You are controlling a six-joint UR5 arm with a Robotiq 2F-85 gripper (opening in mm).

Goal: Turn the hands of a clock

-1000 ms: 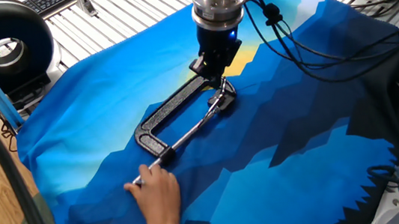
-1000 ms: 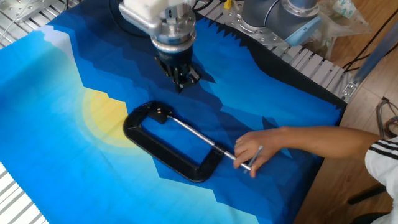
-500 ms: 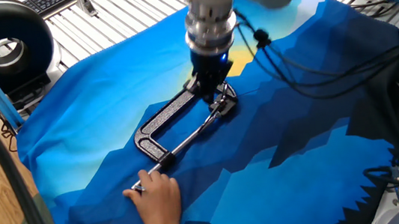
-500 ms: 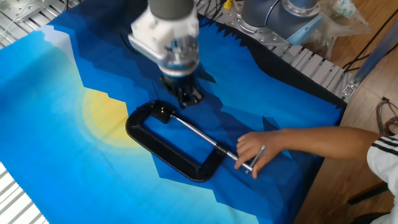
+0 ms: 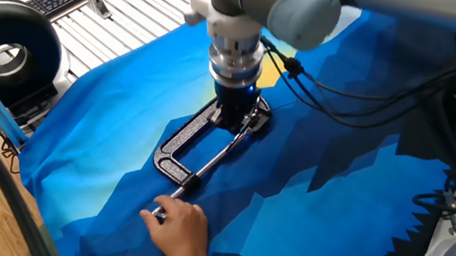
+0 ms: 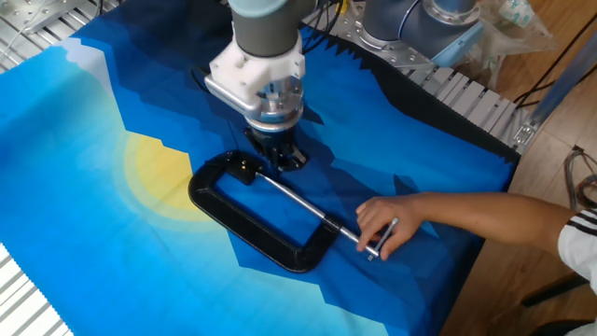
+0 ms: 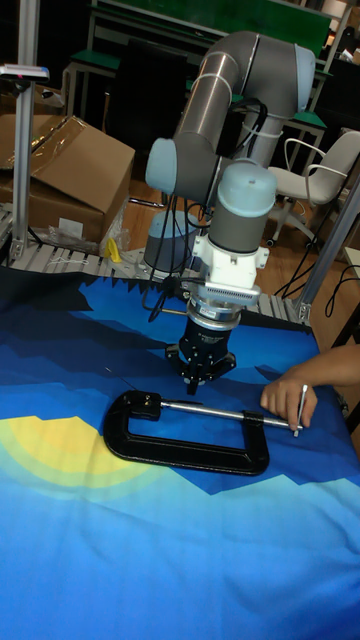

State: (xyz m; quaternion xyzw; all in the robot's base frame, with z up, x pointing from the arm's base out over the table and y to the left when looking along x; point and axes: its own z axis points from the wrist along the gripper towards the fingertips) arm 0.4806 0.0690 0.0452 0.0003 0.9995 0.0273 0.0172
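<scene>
The clock is too small to make out; its presumed seat, the jaw end of the C-clamp (image 6: 256,210), is in plain view beside the gripper (image 6: 282,157). The gripper's fingers are closed, as the tall fixed view shows. Count: one black C-clamp lying flat on the blue cloth (image 6: 84,149) over the counter, one gripper, one human hand (image 6: 384,224). The hand holds the clamp's screw handle (image 7: 303,408) at the far right end.

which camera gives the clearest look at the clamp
The tall fixed view: the clamp lies side-on, frame and screw unobstructed, with the pincer above it. One fixed view hides its jaw end behind the pincer; the other fixed view shows most of it, jaw end partly covered.
</scene>
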